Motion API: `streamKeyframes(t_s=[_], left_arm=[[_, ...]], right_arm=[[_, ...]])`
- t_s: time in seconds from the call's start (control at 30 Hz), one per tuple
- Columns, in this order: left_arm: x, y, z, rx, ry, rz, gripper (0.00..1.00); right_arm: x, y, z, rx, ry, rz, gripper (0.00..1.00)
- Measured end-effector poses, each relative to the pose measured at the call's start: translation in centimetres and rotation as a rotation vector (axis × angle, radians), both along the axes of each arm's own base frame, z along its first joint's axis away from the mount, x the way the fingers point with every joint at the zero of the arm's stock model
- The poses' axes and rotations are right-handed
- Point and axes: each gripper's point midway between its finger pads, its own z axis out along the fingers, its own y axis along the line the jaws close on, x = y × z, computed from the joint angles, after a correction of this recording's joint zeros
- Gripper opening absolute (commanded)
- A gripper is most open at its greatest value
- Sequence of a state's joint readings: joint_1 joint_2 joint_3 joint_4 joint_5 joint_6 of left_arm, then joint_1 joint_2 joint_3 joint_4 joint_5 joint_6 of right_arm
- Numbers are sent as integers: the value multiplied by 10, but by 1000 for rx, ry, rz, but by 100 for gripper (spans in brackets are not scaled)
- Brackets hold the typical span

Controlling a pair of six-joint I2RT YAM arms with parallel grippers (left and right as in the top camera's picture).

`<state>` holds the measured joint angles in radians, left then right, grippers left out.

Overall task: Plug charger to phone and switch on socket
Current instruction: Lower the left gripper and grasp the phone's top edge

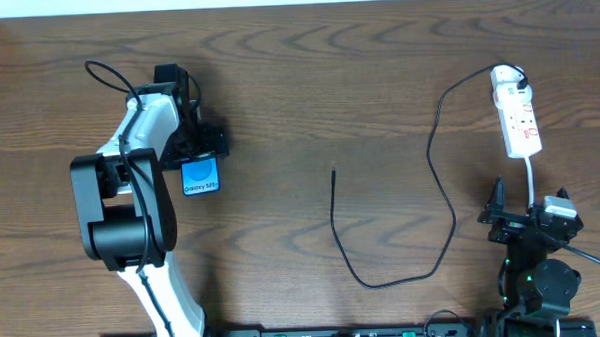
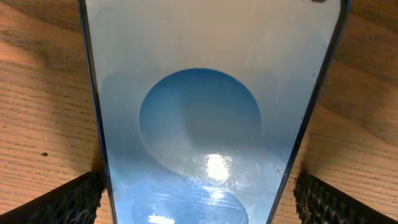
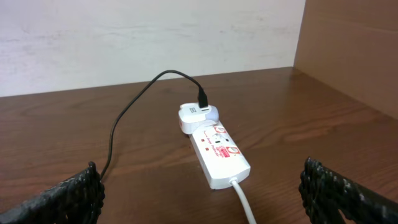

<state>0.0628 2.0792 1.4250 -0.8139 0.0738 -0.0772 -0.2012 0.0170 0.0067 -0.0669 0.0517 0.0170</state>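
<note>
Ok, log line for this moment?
left fingers: open around phone | right fingers: open, empty | charger cable: tip loose on table | power strip: untouched

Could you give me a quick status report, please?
Left gripper open around phone. Right gripper open, empty, facing socket. Charger tip loose on table, not in phone. Nothing blocking.

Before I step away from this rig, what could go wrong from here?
The phone lies between the open fingers of the left gripper; it may slip when gripped. The thin tip of the charger lies flat, away from it, hard to pick up. The open right gripper might snag the socket cord.
</note>
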Motion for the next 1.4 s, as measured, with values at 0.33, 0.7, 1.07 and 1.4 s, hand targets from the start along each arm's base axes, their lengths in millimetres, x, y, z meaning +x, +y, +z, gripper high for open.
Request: streamKeyframes(t_s=[0.33, 0.7, 1.07, 1.4], left_arm=[[0, 0, 0, 0, 0, 0, 98], [0, 0, 0, 0, 0, 0, 91], [0, 0, 0, 0, -1, -3, 84], [0, 0, -1, 1, -9, -5, 82]], right_arm=[[0, 0, 0, 0, 0, 0, 99], [0, 0, 0, 0, 0, 0, 99], [0, 0, 0, 0, 0, 0, 99], [0, 0, 0, 0, 0, 0, 99]])
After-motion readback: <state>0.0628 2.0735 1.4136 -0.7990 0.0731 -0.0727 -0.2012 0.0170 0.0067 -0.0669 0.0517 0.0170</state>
